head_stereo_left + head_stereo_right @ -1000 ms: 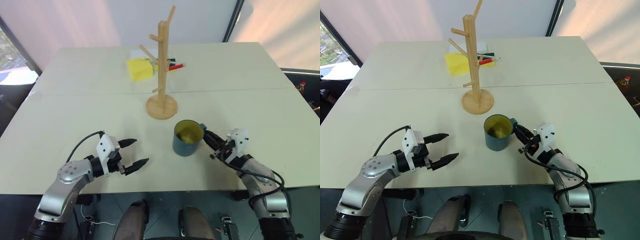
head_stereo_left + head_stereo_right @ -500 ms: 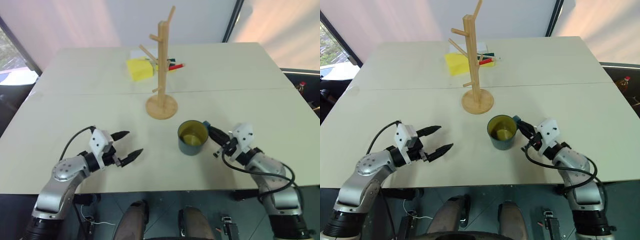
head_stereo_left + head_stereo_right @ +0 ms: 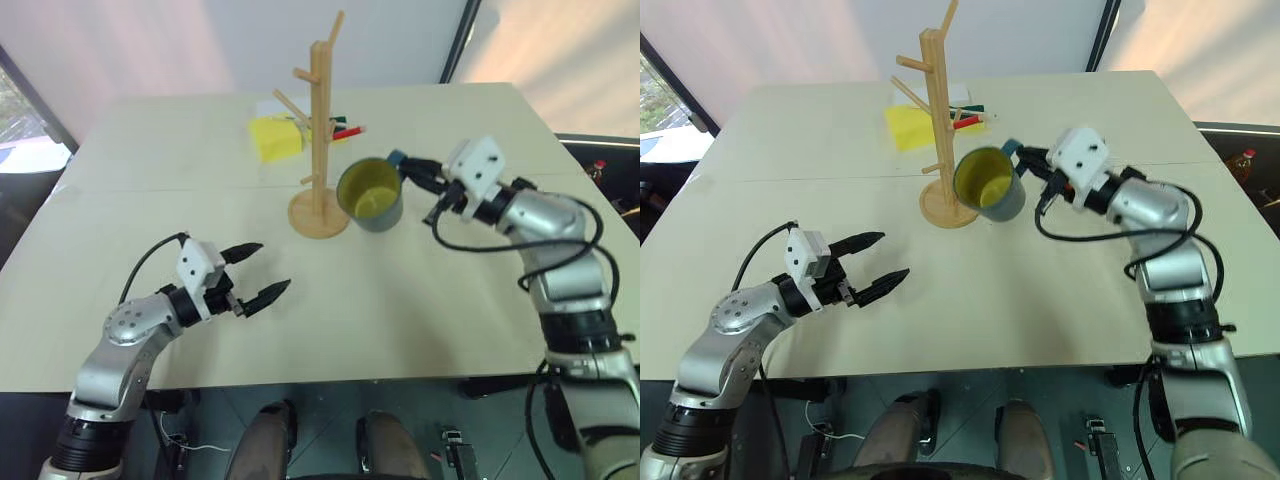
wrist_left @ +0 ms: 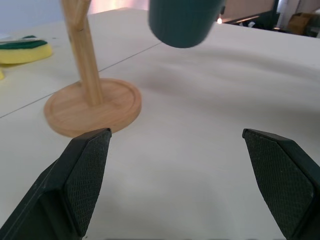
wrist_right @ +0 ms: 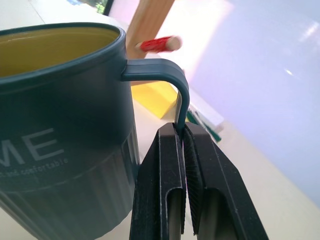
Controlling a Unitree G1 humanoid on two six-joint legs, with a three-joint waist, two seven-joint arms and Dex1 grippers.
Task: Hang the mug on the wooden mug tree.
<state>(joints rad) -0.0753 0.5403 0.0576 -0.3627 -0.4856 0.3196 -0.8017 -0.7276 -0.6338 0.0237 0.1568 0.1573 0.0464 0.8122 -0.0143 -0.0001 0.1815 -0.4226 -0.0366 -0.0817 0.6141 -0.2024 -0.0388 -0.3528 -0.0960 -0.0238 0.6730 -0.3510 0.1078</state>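
Your mug point(image 3: 371, 194), pinched by its handle in the right gripper point(image 3: 402, 168), hangs clear of the table point(image 3: 450, 290), just at 3 o'clock of the tree point(image 3: 319, 150). The tree's pole and its pegs block any straight path toward 9 o'clock. At 11 o'clock behind the tree you have a yellow sponge point(image 3: 275, 137) and pens point(image 3: 345, 129). The left gripper point(image 3: 254, 271), jaws apart, sits at 7 o'clock of the base, with bare table between them. Toward 5 o'clock the tabletop lies free.

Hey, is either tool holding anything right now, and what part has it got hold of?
The right tool is shut on the mug, pinching its loop handle. The left tool is open and holds nothing.
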